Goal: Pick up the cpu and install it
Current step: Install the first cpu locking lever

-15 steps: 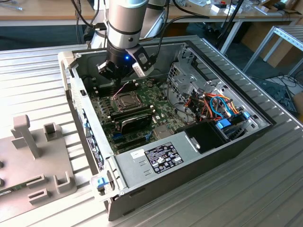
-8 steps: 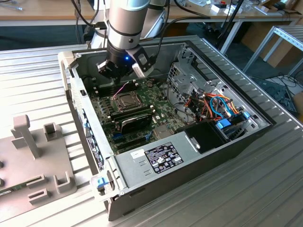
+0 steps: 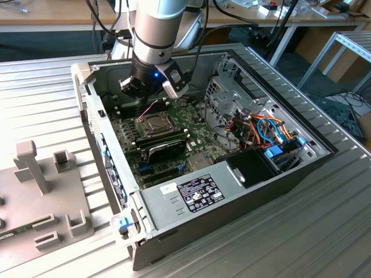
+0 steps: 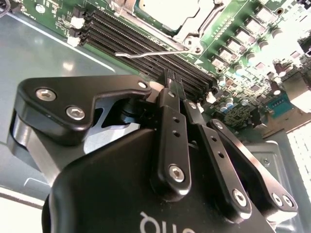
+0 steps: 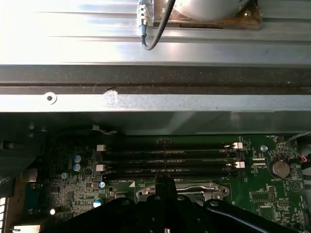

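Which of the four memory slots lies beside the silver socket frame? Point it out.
The slot bordering the socket frame in the first wrist view; the other three lie beyond it, toward the case wall.

- The gripper [image 4: 176,88] has glossy black fingers [image 4: 171,141], seemingly anodised metal, fastened with shiny steel screws.
- The cpu [image 4: 167,8] top is pale, dull silver metal.
- The socket frame [image 5: 182,190] is bright bare metal.
- The motherboard [image 4: 245,46] is glossy green.
- The computer case [image 3: 232,200] is matt grey sheet metal.
- The table [image 3: 52,101] is ribbed aluminium.
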`<move>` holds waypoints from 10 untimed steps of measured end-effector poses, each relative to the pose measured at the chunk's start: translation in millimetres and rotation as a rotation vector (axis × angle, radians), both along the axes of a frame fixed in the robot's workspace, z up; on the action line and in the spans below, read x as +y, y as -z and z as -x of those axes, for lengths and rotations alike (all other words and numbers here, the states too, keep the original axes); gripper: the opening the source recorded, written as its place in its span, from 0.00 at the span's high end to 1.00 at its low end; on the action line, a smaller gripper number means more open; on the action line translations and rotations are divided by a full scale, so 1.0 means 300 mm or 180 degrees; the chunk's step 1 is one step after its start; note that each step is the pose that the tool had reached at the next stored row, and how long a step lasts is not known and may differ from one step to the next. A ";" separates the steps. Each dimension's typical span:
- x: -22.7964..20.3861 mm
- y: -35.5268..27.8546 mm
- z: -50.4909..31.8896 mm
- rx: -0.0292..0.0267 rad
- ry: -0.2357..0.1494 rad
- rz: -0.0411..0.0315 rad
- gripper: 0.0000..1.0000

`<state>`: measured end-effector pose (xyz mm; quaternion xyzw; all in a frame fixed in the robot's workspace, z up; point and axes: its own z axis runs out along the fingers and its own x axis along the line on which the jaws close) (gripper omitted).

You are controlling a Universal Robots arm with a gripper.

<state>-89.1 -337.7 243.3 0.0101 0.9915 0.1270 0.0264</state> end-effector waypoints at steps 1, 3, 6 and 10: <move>-0.001 0.002 0.000 0.0000 0.0000 -0.0009 0.89; -0.001 0.005 -0.001 0.0000 0.0000 -0.0017 0.89; -0.002 0.005 -0.003 0.0001 0.0000 -0.0026 0.89; -0.002 0.006 -0.010 0.0002 0.0000 -0.0050 0.89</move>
